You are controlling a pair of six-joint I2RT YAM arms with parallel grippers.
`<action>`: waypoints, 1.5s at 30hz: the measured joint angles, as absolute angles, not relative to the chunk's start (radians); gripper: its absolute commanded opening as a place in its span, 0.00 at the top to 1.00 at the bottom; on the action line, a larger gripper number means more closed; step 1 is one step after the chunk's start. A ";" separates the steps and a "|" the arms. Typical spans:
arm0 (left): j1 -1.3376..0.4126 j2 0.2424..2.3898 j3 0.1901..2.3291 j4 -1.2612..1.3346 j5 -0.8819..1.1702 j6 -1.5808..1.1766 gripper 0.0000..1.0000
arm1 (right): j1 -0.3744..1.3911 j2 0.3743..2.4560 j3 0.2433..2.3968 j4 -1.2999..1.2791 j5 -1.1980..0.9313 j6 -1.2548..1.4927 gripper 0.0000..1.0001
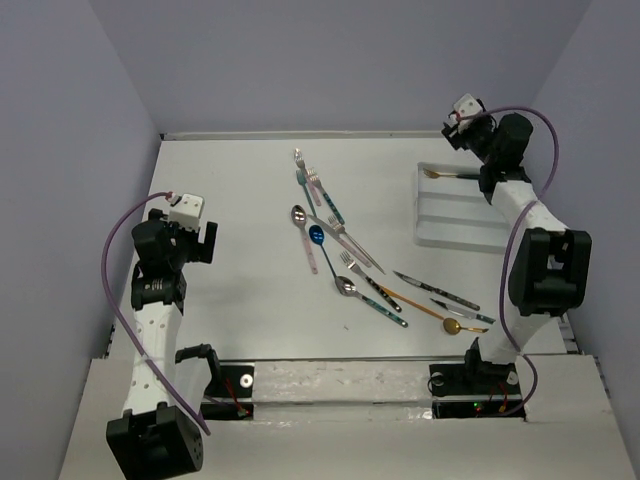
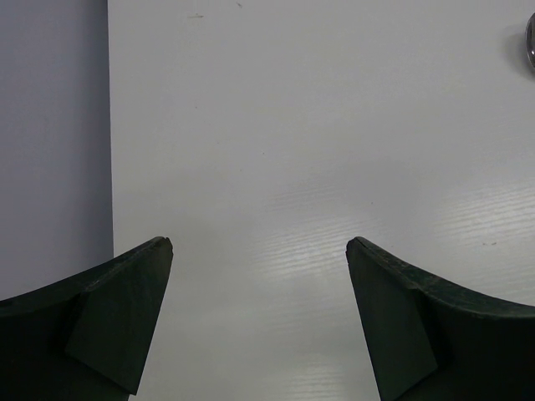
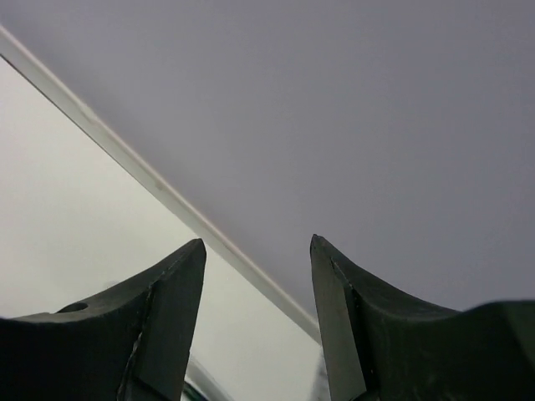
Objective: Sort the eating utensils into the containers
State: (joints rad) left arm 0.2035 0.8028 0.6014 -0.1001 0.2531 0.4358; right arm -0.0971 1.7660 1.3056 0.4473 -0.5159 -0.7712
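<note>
Overhead view takes in the whole table (image 1: 240, 300); left wrist faces it closely, right wrist the wall (image 3: 376, 100).

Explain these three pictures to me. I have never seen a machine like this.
This is a robot with two arms bolted at the near edge of a white table. The big picture looks down from above and behind them, with the left arm on the left and the right arm on the right. The other two pictures come from small cameras on the wrists, so each shows its own two dark fingers. The left gripper is open over bare table and holds nothing. The right gripper is also open and empty, near the far end of a white tray. One utensil lies in the tray's far compartment. The other forks, spoons and knives lie loose mid-table.
</note>
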 measured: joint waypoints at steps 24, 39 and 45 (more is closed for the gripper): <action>0.204 0.788 0.563 -0.078 0.258 0.439 0.01 | 0.512 2.514 2.208 -0.484 -0.123 -0.068 0.54; 0.203 0.818 0.478 0.080 0.291 0.437 0.01 | 0.519 2.506 2.171 -0.490 -0.049 -0.074 0.61; 0.201 0.883 0.441 0.257 0.432 0.386 0.01 | 0.522 2.505 2.167 -0.489 0.004 -0.064 1.00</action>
State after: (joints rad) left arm 0.2012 0.8825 0.4408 0.2565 0.4320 0.3862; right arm 0.5224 2.5046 2.1674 -0.4892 0.0044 -0.0639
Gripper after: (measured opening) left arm 0.989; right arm 0.132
